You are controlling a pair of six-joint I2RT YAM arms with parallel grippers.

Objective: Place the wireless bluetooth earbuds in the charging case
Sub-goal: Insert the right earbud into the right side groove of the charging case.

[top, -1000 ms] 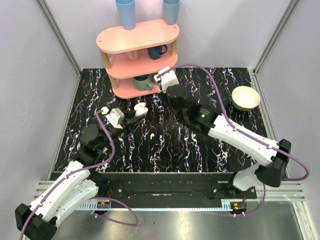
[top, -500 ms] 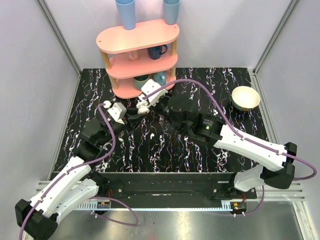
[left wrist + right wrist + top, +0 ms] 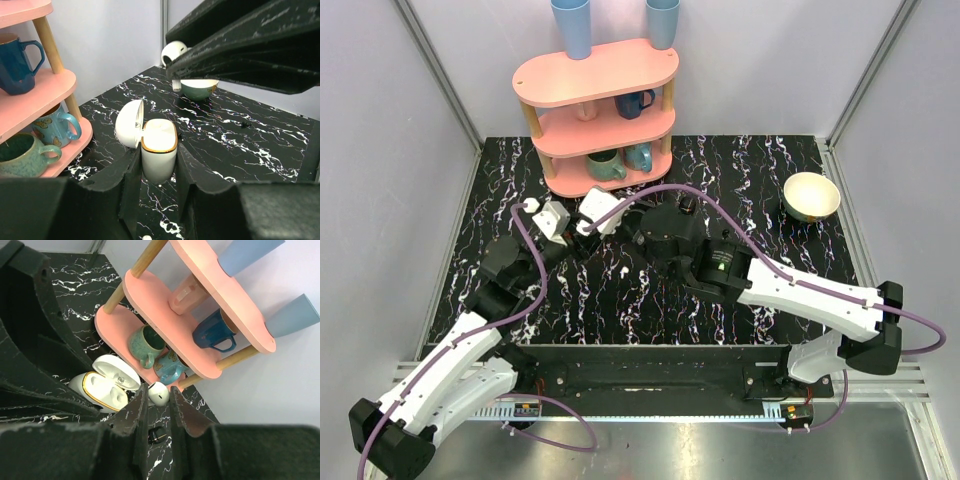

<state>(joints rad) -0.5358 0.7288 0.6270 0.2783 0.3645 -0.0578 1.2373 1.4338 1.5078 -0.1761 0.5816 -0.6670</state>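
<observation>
The white charging case (image 3: 159, 150) with a gold rim stands with its lid (image 3: 129, 124) open, and my left gripper (image 3: 159, 156) is shut on its body. The case also shows in the right wrist view (image 3: 102, 390), its two sockets empty. My right gripper (image 3: 159, 396) is shut on one white earbud (image 3: 159, 392). It hangs just above and beside the open case, and shows in the left wrist view (image 3: 175, 67) too. In the top view both grippers meet, left (image 3: 570, 238) and right (image 3: 592, 222). A small white piece (image 3: 623, 270), perhaps the second earbud, lies on the table.
The pink three-tier shelf (image 3: 595, 75) with mugs (image 3: 607, 165) stands close behind the grippers. A cream bowl (image 3: 811, 196) sits at the back right. A small black object (image 3: 157, 434) lies on the marbled black table under the right gripper.
My right gripper has swung left from the shelf, carrying the earbud to just above the open case. My left gripper has shifted slightly back with the case.
</observation>
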